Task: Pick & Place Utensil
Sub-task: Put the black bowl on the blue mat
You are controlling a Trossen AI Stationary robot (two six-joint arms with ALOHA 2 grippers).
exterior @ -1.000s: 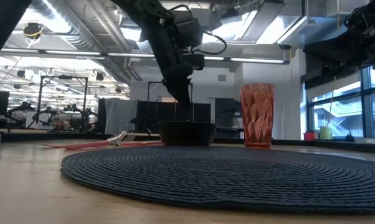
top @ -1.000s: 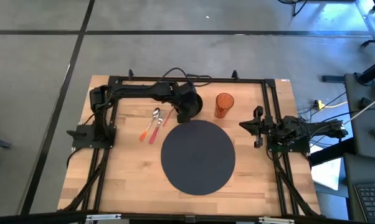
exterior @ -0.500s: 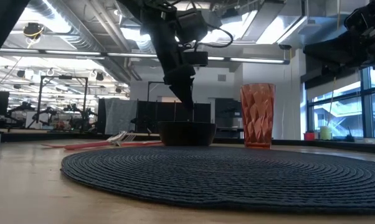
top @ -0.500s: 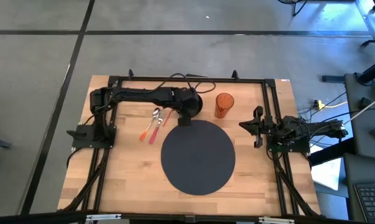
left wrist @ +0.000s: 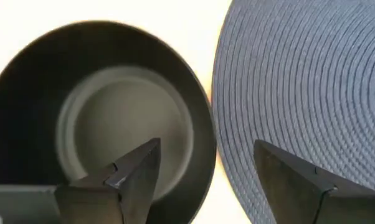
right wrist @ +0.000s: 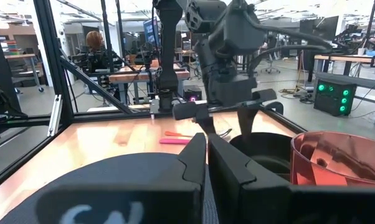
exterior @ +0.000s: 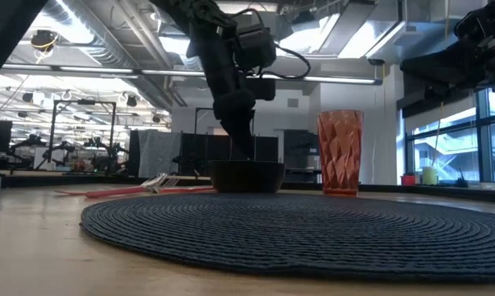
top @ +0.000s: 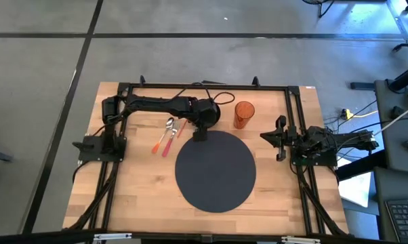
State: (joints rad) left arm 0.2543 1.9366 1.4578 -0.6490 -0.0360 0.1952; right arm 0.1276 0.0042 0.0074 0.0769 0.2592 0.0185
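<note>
Over the black bowl [left wrist: 100, 118], left claw [left wrist: 212, 168] stands spread wide, one finger inside the bowl's wall, the other over the round mat [left wrist: 306, 81], grasping nothing. Utensils [top: 167, 135] lie on the counter [top: 136, 183] beside it. Right claw [top: 280, 138] rests clenched at the counter's edge.

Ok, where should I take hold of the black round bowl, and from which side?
Pinch the black round bowl by its thin upright wall, at the rim section beside the dark woven round placemat, coming straight down from above. The open left end effector straddles that rim, one finger inside and one outside. The right end effector waits at the table's right side.
</note>
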